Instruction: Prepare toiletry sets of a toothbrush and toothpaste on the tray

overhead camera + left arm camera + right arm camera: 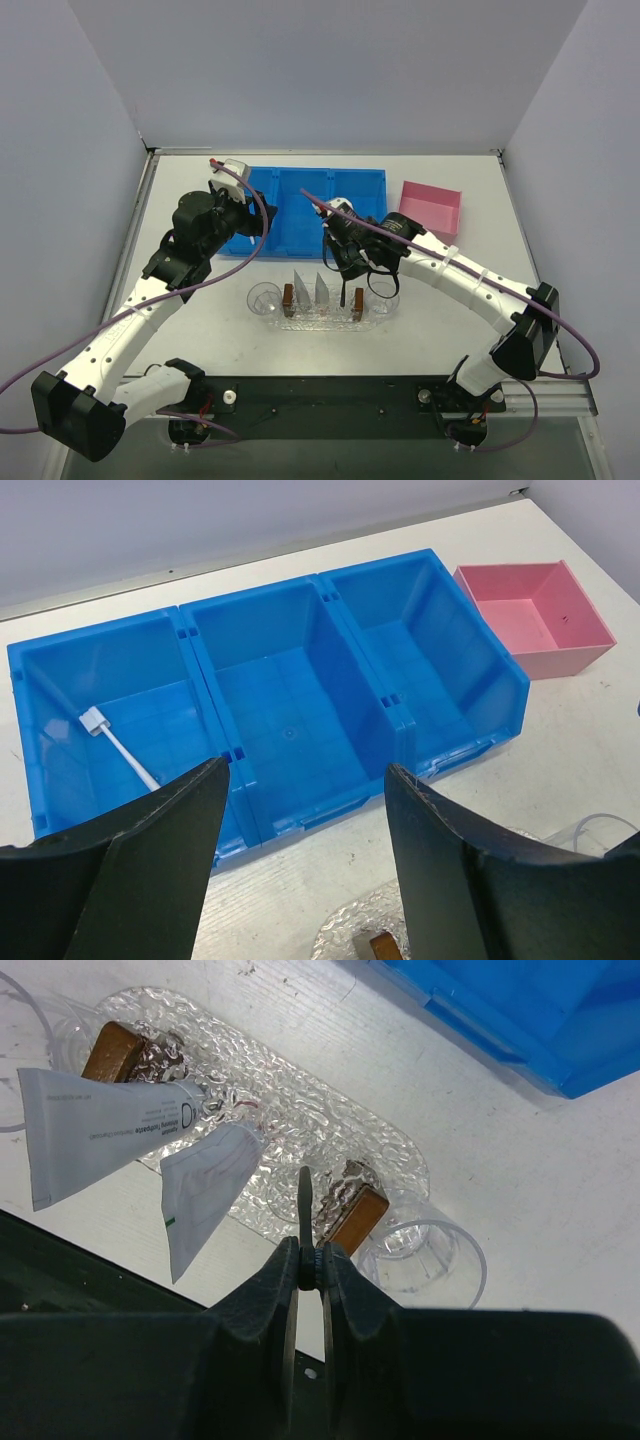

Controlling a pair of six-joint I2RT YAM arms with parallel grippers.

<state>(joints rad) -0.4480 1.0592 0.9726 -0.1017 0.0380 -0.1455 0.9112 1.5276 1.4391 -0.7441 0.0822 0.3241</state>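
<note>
Currently our left gripper hangs over the blue bin with its jaws spread wide and nothing between them. We judge this is so it can drop onto the white toothbrush, which lies slantwise on the floor of the bin's left compartment, not yet on the tray. Moving to the middle, the tray sits just in front of the bin. Two toothpaste tubes stand in it narrow end down, crimped ends up and apart from each other, which leaves each a place for a brush. Further right, our right gripper is clenched on the black toothbrush. It points the brush down at the tray's right end, beside a brown block and a clear cup, probably to stand it there. Far right, the pink box sits close beside the bin's right end.
</note>
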